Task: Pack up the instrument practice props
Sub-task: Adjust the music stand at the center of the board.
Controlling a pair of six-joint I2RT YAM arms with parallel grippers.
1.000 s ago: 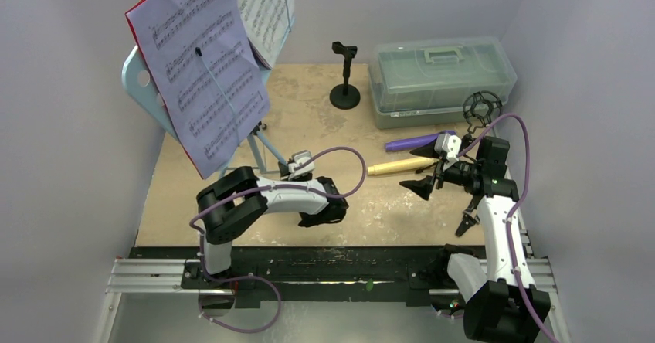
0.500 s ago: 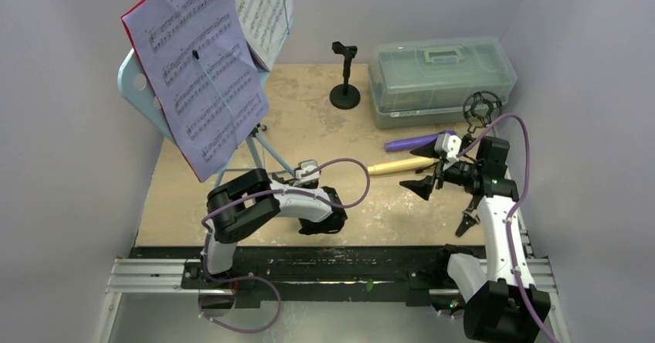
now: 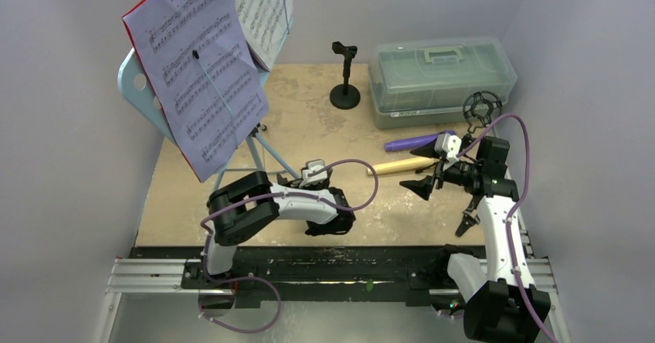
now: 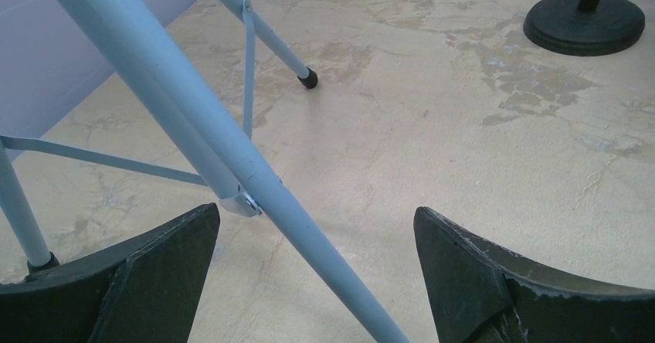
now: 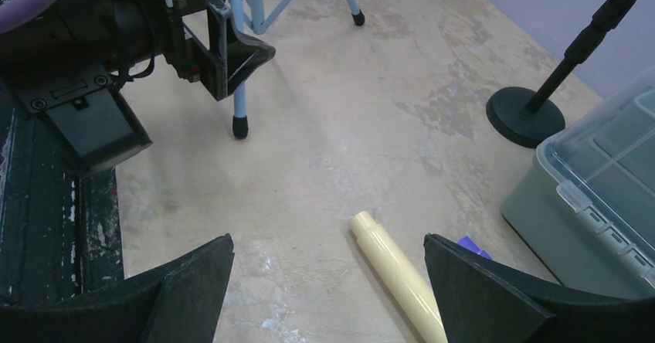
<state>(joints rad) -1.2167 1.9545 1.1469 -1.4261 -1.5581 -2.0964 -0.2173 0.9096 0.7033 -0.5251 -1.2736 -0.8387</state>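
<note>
Two grippers, both wide open, holding nothing. Left gripper (image 4: 315, 213) low at music stand (image 3: 139, 88) base, one stand leg (image 4: 232, 154) passing between jaws. Sheet music (image 3: 197, 65) on stand. Right gripper (image 5: 328, 239) right of stand, above cream microphone (image 5: 394, 273) on desk (image 3: 309, 111); purple microphone (image 3: 409, 142) just beyond.

Light-blue music rest (image 3: 144, 97) stands upright bearing sheet music (image 3: 205, 73); purple microphone (image 3: 409, 141) and cream microphone (image 3: 400, 166) lie right.

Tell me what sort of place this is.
Probably a robot lab's test booth, not a real music room. Plain grey walls close in a worn tabletop. The left arm and right arm are bolted to a metal rail. The music rest with sheet music looks staged.
</note>
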